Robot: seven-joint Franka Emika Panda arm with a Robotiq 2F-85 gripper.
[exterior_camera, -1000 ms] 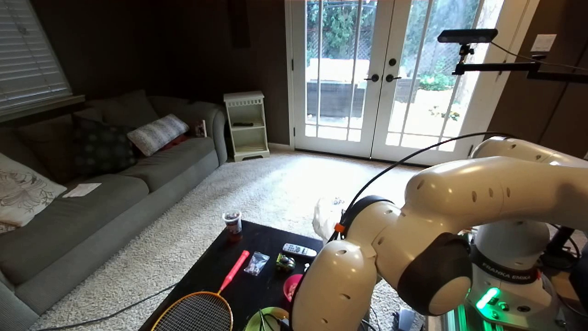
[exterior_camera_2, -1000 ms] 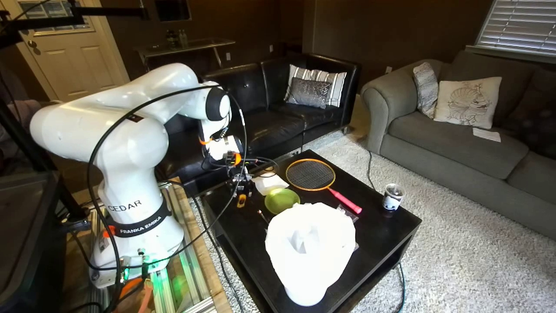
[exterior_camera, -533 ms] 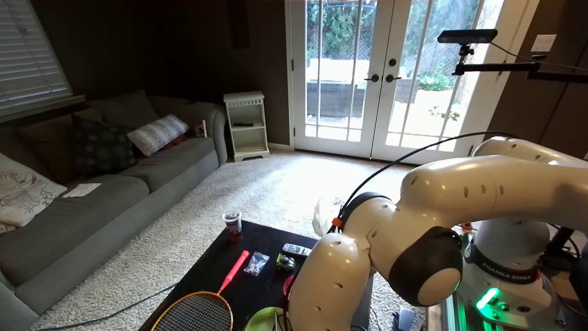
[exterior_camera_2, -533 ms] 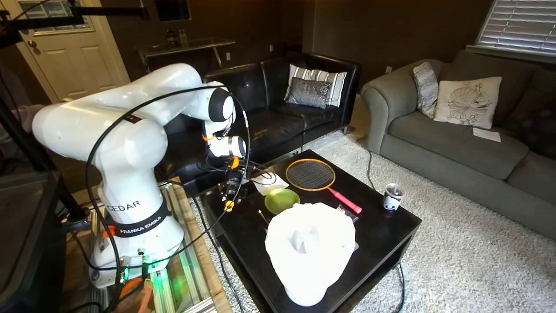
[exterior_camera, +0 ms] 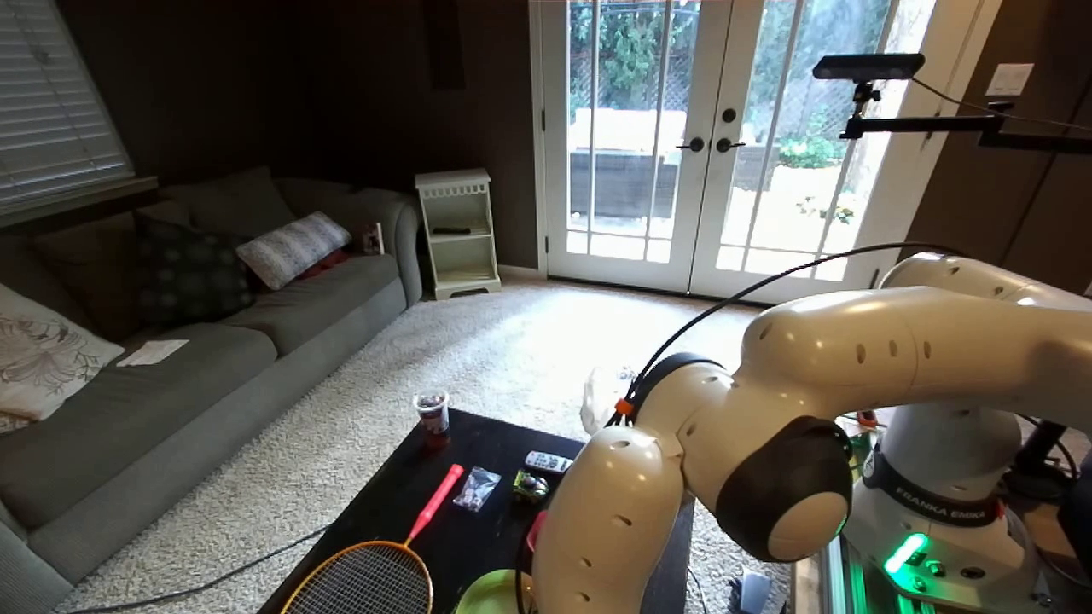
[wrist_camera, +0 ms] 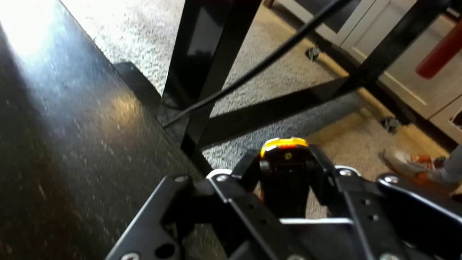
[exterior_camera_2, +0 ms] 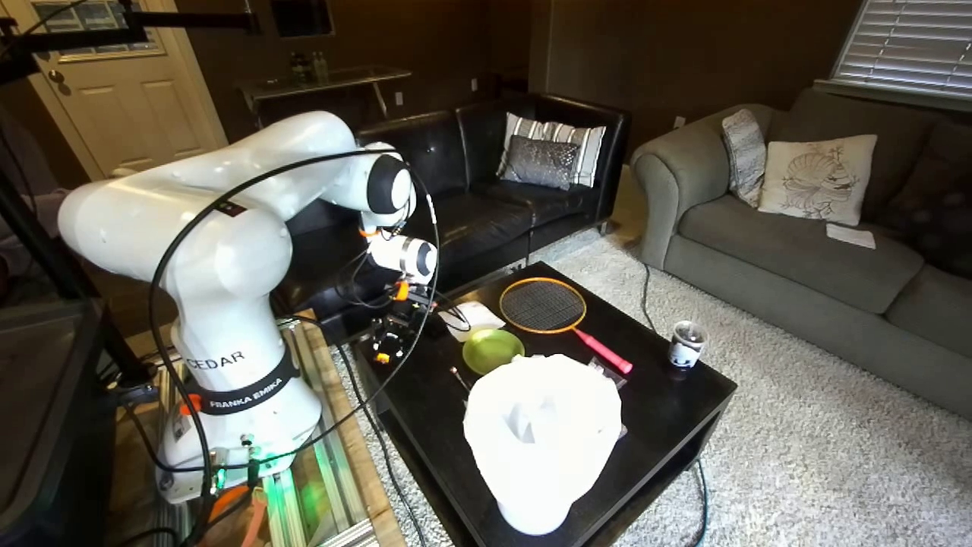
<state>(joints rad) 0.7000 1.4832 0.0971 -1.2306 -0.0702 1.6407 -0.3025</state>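
Gripping a toy car (wrist_camera: 287, 153): that's our read of the wrist view. We see yellow on top, a dark body, a red strip at the end facing the camera. The gripper (wrist_camera: 284, 160) is clamped, 2 fingers (wrist_camera: 248, 165) against the car's sides. Car location: between those fingers, near the edge of the black table (wrist_camera: 72, 155), carpet (wrist_camera: 144, 29) behind it; we can't tell whether any of it is over the tabletop. A shoe (wrist_camera: 415, 162) shows at the right of that view.

In an exterior view we find the gripper low at the table end by the black sofa (exterior_camera_2: 486, 220), an orange-yellow spot at its tips, too small for detail. The arm (exterior_camera_2: 250, 254) bends down to it. Closest on the table we log white paper (exterior_camera_2: 472, 317), then a green bowl (exterior_camera_2: 493, 351), then a racket (exterior_camera_2: 543, 305) with orange frame and pink handle. A drink cup (exterior_camera_2: 687, 346) stands upright at the opposite end, well apart from the gripper. We also have a white bin (exterior_camera_2: 541, 441), washed out, overlapping the table in view; we can't tell what it stands on.

In an exterior view we pick out 3 more on the table: a remote (exterior_camera: 548, 462), a green toy (exterior_camera: 530, 486) just beside it, a clear bag (exterior_camera: 477, 489) near the racket's handle. Grey couch (exterior_camera_2: 767, 258) shows in both exterior views.
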